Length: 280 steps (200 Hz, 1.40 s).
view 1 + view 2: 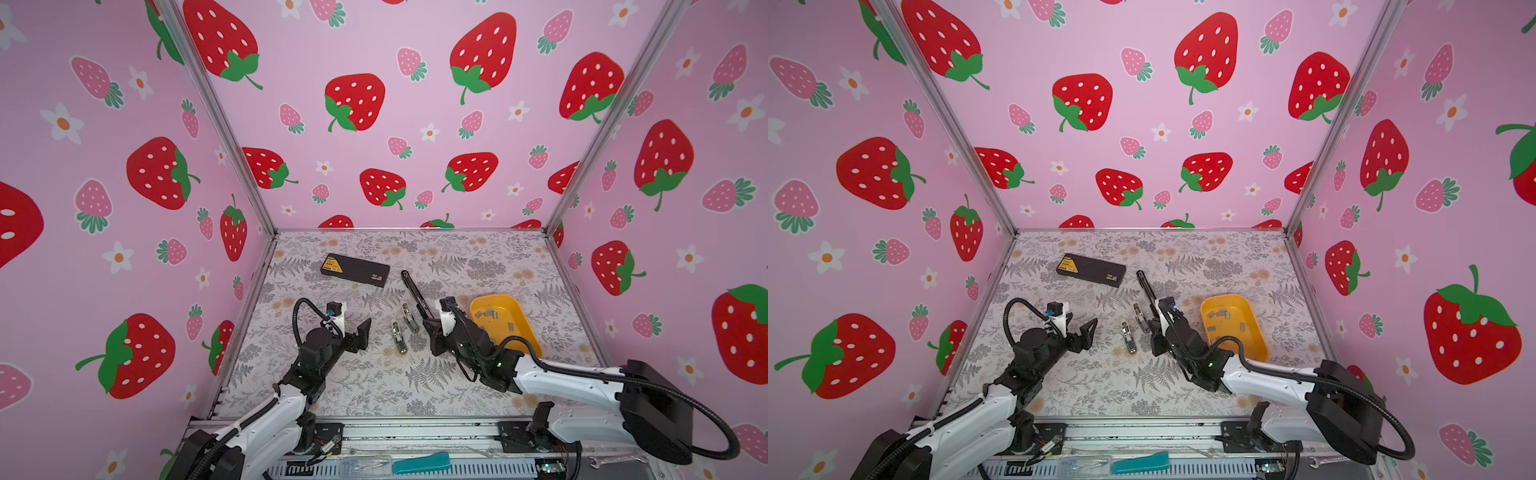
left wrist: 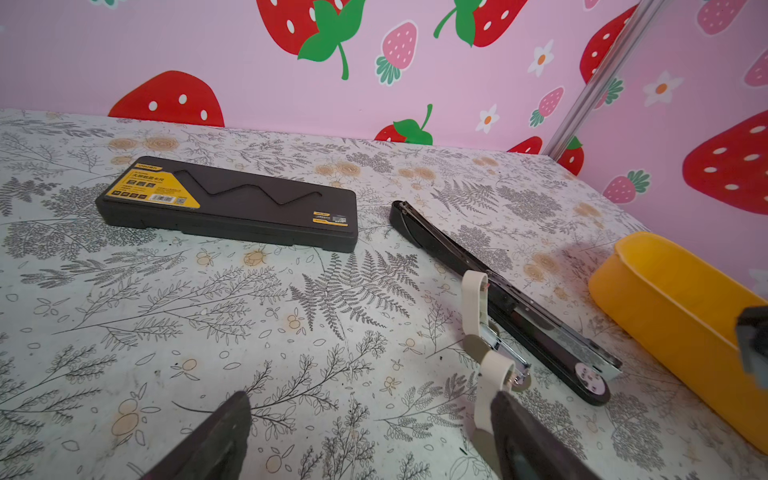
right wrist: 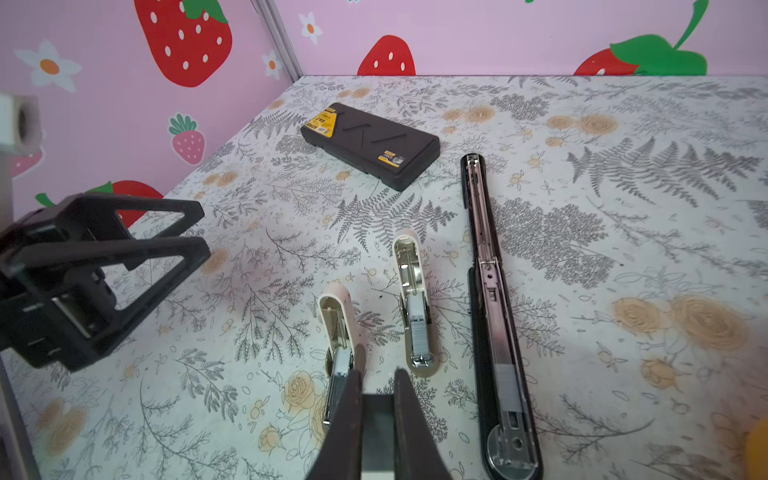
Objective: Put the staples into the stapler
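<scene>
Three walls (image 1: 374,124) of pink strawberry print close the table (image 1: 374,386) at left, back and right, joined by aluminium corner posts (image 1: 220,124). The front edge is a metal rail (image 1: 415,432) where both arms are mounted.

Open room: the front strip of the table between the arms is bare, as is the back right corner beyond the yellow tray (image 1: 517,336).

Left gripper (image 1: 362,332): jaws spread wide, holding nothing. It hangs just left of the nearer small stapler (image 1: 399,337) and clear of it.

Right gripper (image 3: 377,374): jaws closed on a small grey strip of staples. It sits at the near ends of the small staplers. In the right wrist view one finger overlaps the nearer one, but contact cannot be determined.

The other staples (image 1: 486,313) lie scattered in the yellow tray, to the right of the right gripper.

The nearer small stapler, the farther small stapler (image 3: 415,307) and the long black stapler (image 3: 494,316) lie opened flat at table centre, side by side and apart from one another. A black case (image 1: 355,270) lies flat toward the back left.

Table covering: pale, with grey fern and tan flower print.
</scene>
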### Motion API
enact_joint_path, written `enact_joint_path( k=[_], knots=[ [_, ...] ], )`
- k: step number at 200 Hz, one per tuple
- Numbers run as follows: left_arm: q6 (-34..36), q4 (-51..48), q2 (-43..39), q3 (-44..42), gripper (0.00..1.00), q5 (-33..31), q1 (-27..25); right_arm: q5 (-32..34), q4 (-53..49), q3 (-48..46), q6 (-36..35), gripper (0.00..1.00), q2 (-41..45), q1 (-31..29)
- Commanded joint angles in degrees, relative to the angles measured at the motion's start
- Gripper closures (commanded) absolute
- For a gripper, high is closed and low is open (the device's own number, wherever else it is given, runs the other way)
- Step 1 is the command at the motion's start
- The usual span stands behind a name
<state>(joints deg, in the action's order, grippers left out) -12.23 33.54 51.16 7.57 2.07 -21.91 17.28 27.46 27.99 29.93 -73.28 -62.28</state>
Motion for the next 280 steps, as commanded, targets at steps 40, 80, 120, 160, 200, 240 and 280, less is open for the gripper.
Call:
enact_joint_path(
  k=[40,80,120,160,200,240,280],
  knots=[
    [0.38,1.89,-0.70,-0.43,0.08,1.98,0.05,-0.01,11.57,0.83,0.51,0.97,-7.67,-1.62],
    [0.19,1.18,-0.05,0.25,0.09,1.08,0.03,5.62,10.72,3.53,0.17,0.97,-10.54,-5.23],
    [0.17,0.91,-0.52,0.07,0.09,0.31,-0.04,8.87,9.06,8.60,0.83,0.99,-16.65,-7.70],
    [-0.13,0.91,-0.20,0.25,0.08,-0.18,-0.06,8.95,9.71,11.50,3.01,1.00,-20.96,-9.02],
    [-0.25,0.82,-0.31,0.20,0.09,-0.31,-0.01,9.55,12.32,11.62,2.84,1.00,-22.24,-9.35],
    [-0.37,0.54,-0.51,0.20,0.08,-0.83,-0.04,10.28,14.64,8.75,2.63,1.00,-22.72,-9.35],
    [-0.15,0.51,-0.51,0.23,0.08,-0.19,-0.06,9.45,15.28,8.05,2.98,1.00,-23.83,-9.71]
  ],
)
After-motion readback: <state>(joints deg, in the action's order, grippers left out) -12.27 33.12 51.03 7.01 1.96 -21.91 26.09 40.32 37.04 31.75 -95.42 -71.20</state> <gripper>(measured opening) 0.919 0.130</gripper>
